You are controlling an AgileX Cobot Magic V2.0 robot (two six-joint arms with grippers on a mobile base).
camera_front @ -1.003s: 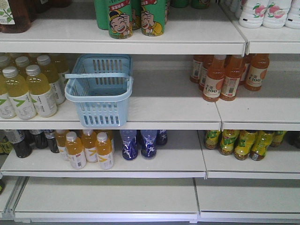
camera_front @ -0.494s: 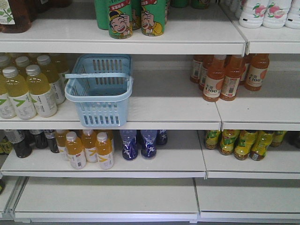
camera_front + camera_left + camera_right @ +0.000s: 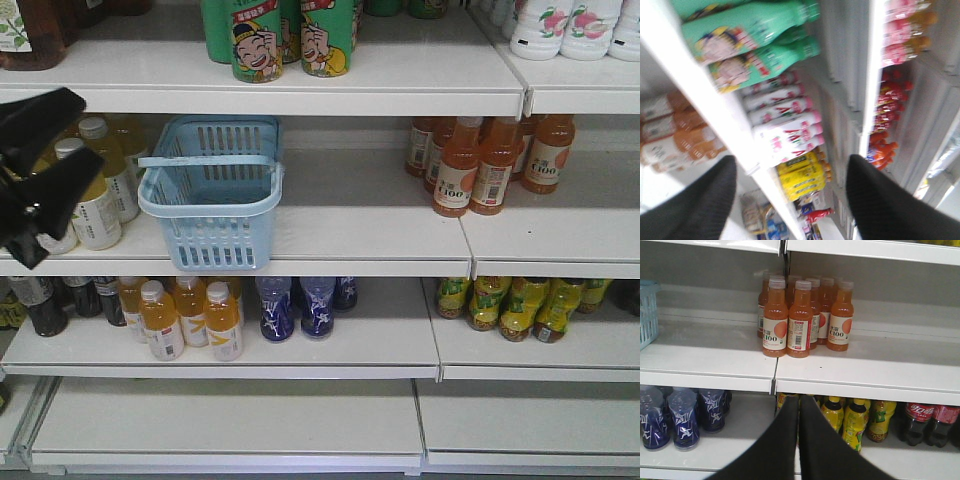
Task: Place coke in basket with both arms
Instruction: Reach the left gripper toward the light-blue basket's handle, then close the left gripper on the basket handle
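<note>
The light blue basket [image 3: 212, 190] stands empty on the middle shelf, its handle lying across the rim; its corner also shows as the basket [image 3: 646, 315] at the left edge of the right wrist view. Coke bottles [image 3: 920, 422], dark with red labels, stand on the lower shelf at the far right. My left gripper [image 3: 88, 130] reaches in from the left edge, open, left of the basket and in front of the yellow bottles. In the blurred left wrist view the left gripper [image 3: 792, 165] holds nothing. My right gripper [image 3: 799, 400] is shut and empty, in front of the lower shelf.
Orange C100 bottles [image 3: 480, 165] stand on the middle shelf at right. Yellow drinks [image 3: 95, 200] sit left of the basket. Green bottles [image 3: 290, 35] stand in the middle of the top shelf. Purple bottles [image 3: 295, 305] and yellow tea bottles [image 3: 852, 422] sit on the lower shelf.
My left gripper has come into the front view from the left edge, open; it was out of view before. The basket and bottles have not moved.
</note>
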